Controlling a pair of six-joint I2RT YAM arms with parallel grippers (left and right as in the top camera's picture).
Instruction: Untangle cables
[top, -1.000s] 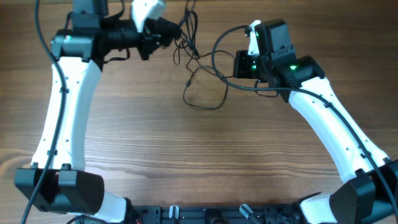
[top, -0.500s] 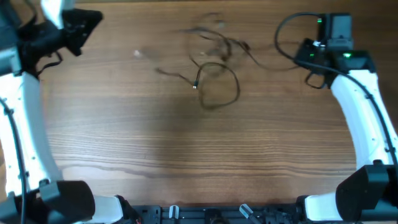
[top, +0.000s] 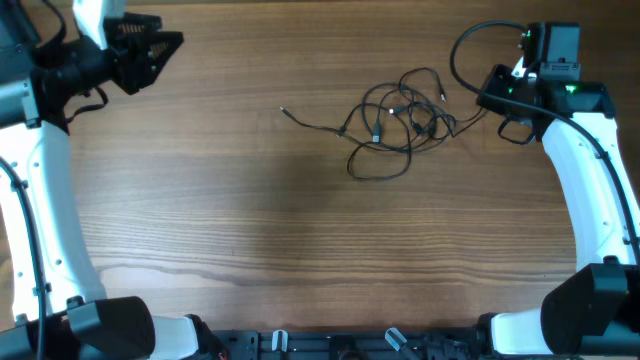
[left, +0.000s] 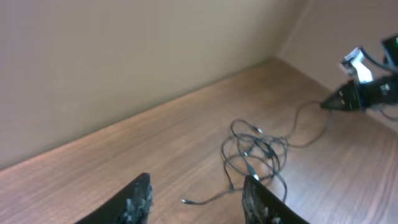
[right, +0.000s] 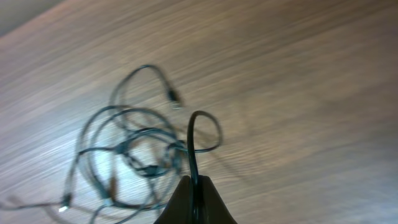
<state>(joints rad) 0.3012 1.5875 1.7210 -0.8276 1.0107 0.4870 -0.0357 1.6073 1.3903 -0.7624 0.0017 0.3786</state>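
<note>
the cables (top: 398, 125) lie in a loose tangle of loops on the wooden table (top: 300, 250), right of centre near the far edge. the left gripper (top: 170, 42) hangs well apart at the far left, jaws parted and empty. the right gripper (right: 193, 186) is pinched closed on one strand at the tangle's edge.

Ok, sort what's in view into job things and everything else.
Job:
cables, in a loose tangle
right gripper, shut on one strand of them
left gripper, open, holding nothing

Everything else:
wooden table
thick black wire looping off the right arm
</note>
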